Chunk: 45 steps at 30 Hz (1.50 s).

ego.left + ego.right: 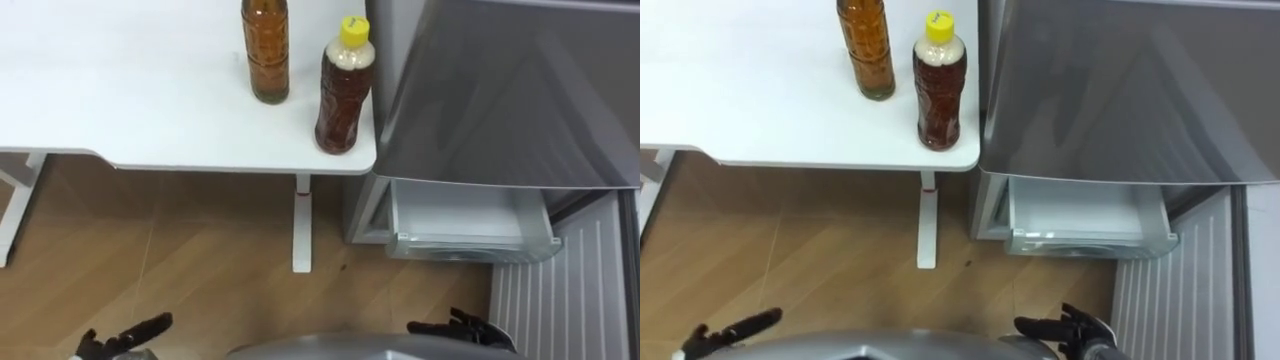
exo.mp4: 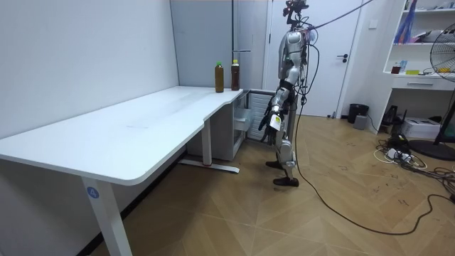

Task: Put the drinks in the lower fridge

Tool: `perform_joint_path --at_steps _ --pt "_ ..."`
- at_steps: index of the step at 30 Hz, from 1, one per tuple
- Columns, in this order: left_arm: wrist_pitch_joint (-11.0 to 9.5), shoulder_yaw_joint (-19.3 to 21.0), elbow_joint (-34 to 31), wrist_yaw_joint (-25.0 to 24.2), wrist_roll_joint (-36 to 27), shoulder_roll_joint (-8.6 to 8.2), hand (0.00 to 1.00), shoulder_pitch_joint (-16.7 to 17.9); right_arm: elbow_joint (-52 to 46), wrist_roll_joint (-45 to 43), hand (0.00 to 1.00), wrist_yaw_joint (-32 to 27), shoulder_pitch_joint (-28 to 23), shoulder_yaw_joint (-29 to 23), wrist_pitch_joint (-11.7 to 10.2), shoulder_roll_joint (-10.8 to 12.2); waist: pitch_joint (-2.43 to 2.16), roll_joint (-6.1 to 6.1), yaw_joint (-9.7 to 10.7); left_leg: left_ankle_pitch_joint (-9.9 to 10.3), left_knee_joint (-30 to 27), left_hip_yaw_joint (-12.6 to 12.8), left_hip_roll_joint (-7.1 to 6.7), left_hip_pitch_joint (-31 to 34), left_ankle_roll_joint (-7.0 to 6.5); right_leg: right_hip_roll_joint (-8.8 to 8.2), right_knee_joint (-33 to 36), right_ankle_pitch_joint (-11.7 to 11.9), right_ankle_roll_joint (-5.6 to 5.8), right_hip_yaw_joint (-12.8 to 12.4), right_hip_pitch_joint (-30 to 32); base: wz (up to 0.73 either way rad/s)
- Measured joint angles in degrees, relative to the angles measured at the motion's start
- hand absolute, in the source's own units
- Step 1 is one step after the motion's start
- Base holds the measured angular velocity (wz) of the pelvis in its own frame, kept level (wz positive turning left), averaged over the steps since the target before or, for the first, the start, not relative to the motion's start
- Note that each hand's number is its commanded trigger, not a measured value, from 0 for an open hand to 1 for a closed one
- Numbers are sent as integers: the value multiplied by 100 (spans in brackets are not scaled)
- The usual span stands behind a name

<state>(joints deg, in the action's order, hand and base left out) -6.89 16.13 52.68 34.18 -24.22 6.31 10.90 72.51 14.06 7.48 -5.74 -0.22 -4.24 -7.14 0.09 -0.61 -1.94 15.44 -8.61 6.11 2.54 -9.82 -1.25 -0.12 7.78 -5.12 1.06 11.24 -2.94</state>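
The fridge (image 1: pixel 500 90) stands against the corner of the bench (image 1: pixel 120 90). Its lower drawer (image 1: pixel 465 225) is pulled out, with a ribbed white panel (image 1: pixel 560 290) just beside it. Both drinks stand upright on the bench, long axis vertical. The yellow-capped bottle (image 1: pixel 345 90) is at the corner next to the fridge, and the brown bottle (image 1: pixel 266 50) is just beyond it, farther from the fridge. The right robot hand (image 1: pixel 465 328) hangs low in front of the fridge drawer. The left robot hand (image 1: pixel 125 338) hangs well away from the fridge. Both hands have loosely spread fingers and grasp nothing.
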Motion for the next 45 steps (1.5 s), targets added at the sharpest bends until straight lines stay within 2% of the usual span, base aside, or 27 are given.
perform_joint_path --at_steps 1,3,5,7,9,10,11,13,14,16,19,20,23,26,29,32,34,38,40,43,45 --pt "-115 0 -18 171 0 30 0 -22 -16 -5 0 -41 -1 1 -1 0 1 -10 2 0 2 -3 -1 0 0 1 0 0 0 -4 0 0" --pt "-160 8 -291 450 3 43 0 -4 -105 -2 0 -86 -57 8 -1 1 3 -14 -4 0 0 -8 -2 -6 0 4 -1 0 0 -9 2 0" --pt "-243 31 -799 742 14 41 0 57 -183 -62 0 -131 -95 6 -7 2 5 -9 -15 0 2 -17 -2 -3 0 1 -1 0 0 -8 7 0" --pt "-508 50 -1360 1086 25 51 0 65 -246 -90 0 -193 -121 6 -18 3 4 -13 -1 0 1 -17 -5 -4 0 -3 -1 0 0 -1 6 0" --pt "-578 -18 -1802 1335 170 69 0 71 -353 -89 0 -238 -142 15 -19 3 6 -12 7 0 1 -18 -5 -2 0 0 -1 0 0 -15 7 0" --pt "-585 -94 -2236 1482 300 75 0 106 -407 -99 0 -257 -211 14 -24 1 5 -4 21 0 -2 -19 -6 4 0 -1 -2 0 0 -6 10 0" --pt "-589 -115 -2446 1551 414 76 0 109 -409 -109 0 -264 -220 12 -27 1 3 2 23 0 -2 -31 -6 8 0 -2 -1 0 0 -3 9 0" --pt "-727 -110 -3020 1726 891 140 0 47 -410 -116 0 -317 -223 2 -54 1 -2 5 18 0 -6 -53 -6 6 -1 -2 -2 0 0 5 5 0" --pt "-752 -107 -3130 1758 989 172 0 43 -411 -124 0 -320 -232 -10 -74 1 -2 1 24 0 -8 -55 -6 1 -1 -1 -2 0 0 2 3 -5" --pt "-760 -30 -3750 1824 1511 221 0 58 -458 -117 0 -319 -323 -108 -127 2 -1 -9 8 -1 -19 -68 -10 -21 -1 4 0 -1 -1 -36 -1 -9" --pt "-810 -82 -4666 1762 1842 299 0 80 -458 -112 0 -317 -302 -116 -148 -4 3 -15 24 -2 -15 -93 -23 -19 -3 -6 0 -1 0 -36 -1 -1" --pt "-821 -88 -4796 1717 1872 328 0 78 -436 -114 0 -308 -280 -115 -153 -4 3 -16 25 -2 -15 -104 -23 -19 -3 -7 0 -1 0 -31 -3 0" --pt "-851 -145 -5477 1267 1873 338 0 63 -329 -112 0 -183 -250 -170 -232 -5 18 -17 151 -2 -25 -186 -20 -1 -3 -6 -6 -1 0 5 -14 8" --pt "-844 -325 -5881 855 1874 340 0 29 -177 -79 0 -95 -168 -229 -244 -16 27 -32 184 -2 -25 -226 -21 19 -3 -7 -7 -1 0 6 -4 4" --pt "-802 -590 -6365 317 1846 341 0 4 -146 -24 0 -25 -97 -218 -245 -25 48 -54 242 -2 -12 -259 -20 18 -3 0 -9 -1 0 12 -4 0" --pt "-781 -823 -6846 -221 1672 341 0 -14 -112 -115 0 104 9 -228 -264 -27 67 -30 387 -2 -11 -268 -21 18 -3 2 -11 -1 0 -9 0 -1" --pt "-770 -982 -7022 -780 1455 349 0 -83 -33 -118 0 147 53 -232 -281 -27 73 -33 475 -2 -13 -267 -22 20 -3 5 -12 -1 0 -11 5 -4" --pt "-563 -1219 -7121 -1554 1136 351 0 -156 -22 -116 0 209 112 -232 -280 -27 71 -32 557 -2 -15 -272 -15 25 -3 11 -12 -1 0 -21 9 0" --pt "-378 -1393 -7256 -1979 1073 351 0 -168 79 -119 0 296 195 -229 -270 -30 65 -22 654 -2 -17 -282 -16 31 -3 11 -12 -1 0 -34 12 2" --pt "-191 -1591 -7361 -2502 1072 351 0 -314 163 -115 0 433 243 -229 -262 -62 58 -27 658 -2 -36 -278 -19 31 -3 12 -10 -1 0 -49 10 -1" --pt "-144 -1673 -7369 -2783 1071 350 0 -427 184 -115 0 496 244 -229 -262 -94 46 -47 653 -2 -61 -277 -23 31 -3 14 -7 -1 0 -96 10 -6"
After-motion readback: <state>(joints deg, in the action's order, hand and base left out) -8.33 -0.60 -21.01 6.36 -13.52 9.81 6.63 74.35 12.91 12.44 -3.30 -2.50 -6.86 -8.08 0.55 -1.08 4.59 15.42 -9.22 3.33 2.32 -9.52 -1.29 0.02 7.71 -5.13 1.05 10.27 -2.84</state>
